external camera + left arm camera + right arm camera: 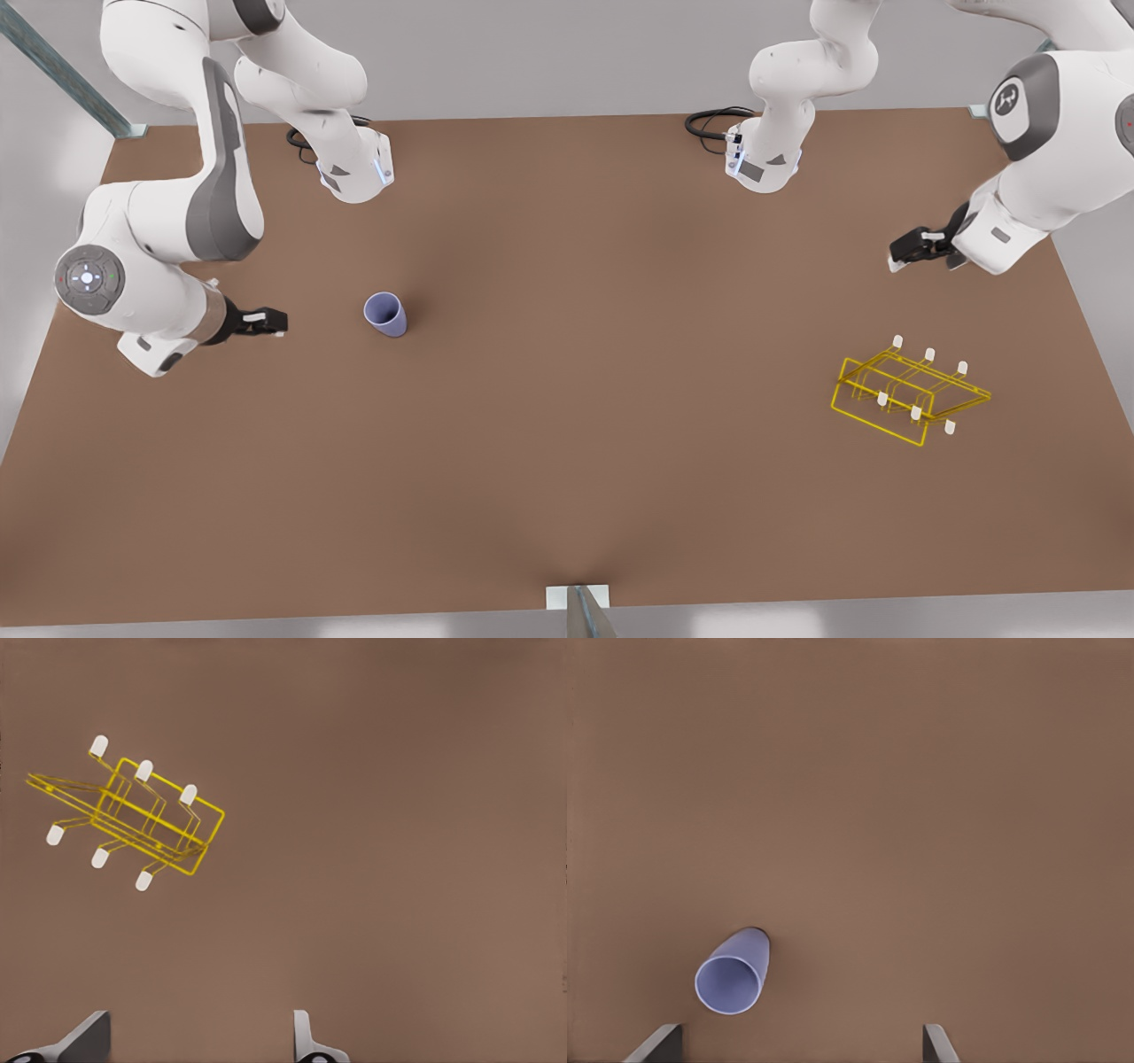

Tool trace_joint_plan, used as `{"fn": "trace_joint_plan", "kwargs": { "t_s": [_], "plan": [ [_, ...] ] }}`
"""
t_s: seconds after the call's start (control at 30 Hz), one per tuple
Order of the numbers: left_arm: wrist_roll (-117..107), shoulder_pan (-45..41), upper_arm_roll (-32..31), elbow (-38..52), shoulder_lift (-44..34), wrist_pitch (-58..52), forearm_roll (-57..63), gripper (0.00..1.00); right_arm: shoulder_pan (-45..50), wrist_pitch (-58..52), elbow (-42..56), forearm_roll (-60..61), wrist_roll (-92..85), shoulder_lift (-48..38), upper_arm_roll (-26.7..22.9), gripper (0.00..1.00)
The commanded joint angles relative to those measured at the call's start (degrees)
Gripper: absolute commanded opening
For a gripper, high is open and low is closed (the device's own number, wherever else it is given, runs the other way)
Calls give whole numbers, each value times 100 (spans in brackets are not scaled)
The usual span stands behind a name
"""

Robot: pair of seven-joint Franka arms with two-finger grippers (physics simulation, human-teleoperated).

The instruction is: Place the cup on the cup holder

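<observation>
In the front view the cup (385, 314) stands upright, mouth up, on the tabletop (567, 461), well apart from the cup holder (910, 392), with the right gripper (276, 323) near the cup, jaws empty, their gap unclear here. The left wrist view shows the left gripper (199, 1041) near the cup holder (124, 815), jaws wide apart and empty, waiting. In the right wrist view the right gripper (802, 1045) hangs spread and empty beside the cup (732, 973), which looks light, rigid and smooth, likely best pinched across its tapered wall below the rim.

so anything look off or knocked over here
Nothing stands out. The cup stands upright, mouth up, on the table. The cup holder sits level with all six pegs intact. The right gripper hangs open near the cup; the left gripper is open above the holder's side.
</observation>
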Motion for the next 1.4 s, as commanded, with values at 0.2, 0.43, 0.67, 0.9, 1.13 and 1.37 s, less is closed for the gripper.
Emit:
{"fn": "trace_joint_plan", "kwargs": {
  "t_s": [0.2,0.43,0.67,0.9,1.13,1.37],
  "plan": [
    [38,-134,4,63,77,718,-49,100,448,-251,-555,783,1156,-548,439,100],
    [47,-143,-23,72,130,674,-49,100,1565,2622,-2419,1328,3185,-866,878,100],
    [-2159,-161,-181,81,235,753,-41,100,1565,3722,-3289,124,2255,-460,264,100],
    [-3737,-161,-172,89,244,753,-23,100,1899,3485,-3368,212,1947,-329,-272,100],
    [-6993,-161,-181,89,508,1096,-49,100,1864,3423,-3676,265,1939,-443,-9,100],
    [-7670,-161,-181,89,631,1140,-49,100,1907,3177,-4019,265,1297,-548,-369,100]
  ]
}}
